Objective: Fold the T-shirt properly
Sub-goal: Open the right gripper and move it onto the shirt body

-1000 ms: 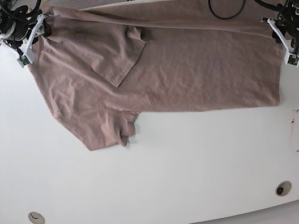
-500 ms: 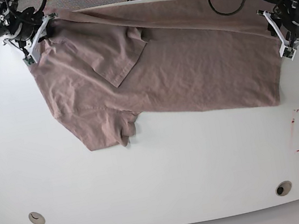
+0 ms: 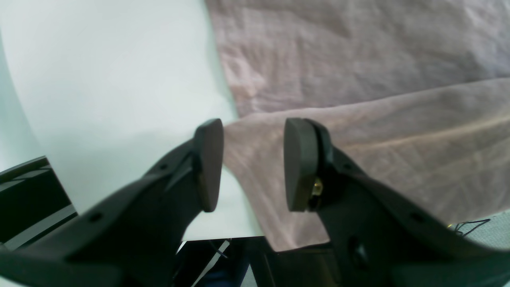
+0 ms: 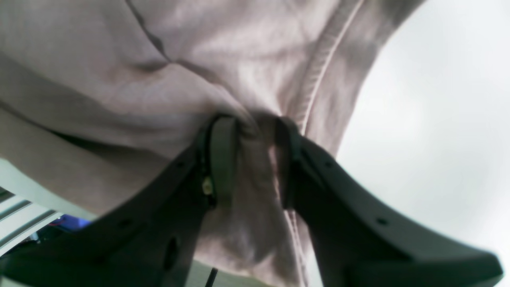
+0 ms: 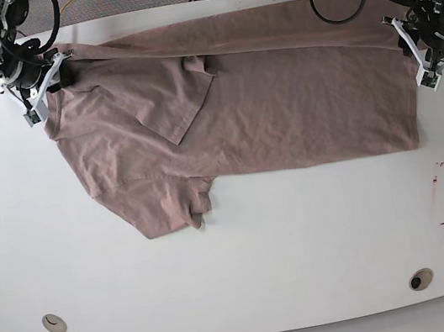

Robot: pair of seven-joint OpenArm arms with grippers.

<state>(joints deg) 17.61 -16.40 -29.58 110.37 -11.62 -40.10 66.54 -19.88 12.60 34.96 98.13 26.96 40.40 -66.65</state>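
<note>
Honestly, the wrinkled mauve-tan cotton T-shirt (image 5: 279, 97) looks light and floppy, so grab hems and corners. Right tool (image 4: 249, 159) is pinched on its ribbed edge; left tool (image 3: 249, 165) gapes around the hem, gripping nothing.

The right gripper (image 5: 44, 79) now sits lower and further toward the bench edge than a second ago, its fingers (image 4: 223, 155) pinched on a bunch of T-shirt (image 5: 279, 97) cloth. The shoulder corner has been drawn outward with it, the far hem lies straighter, and the near sleeve (image 5: 174, 212) has slid slightly across the bench.
</note>
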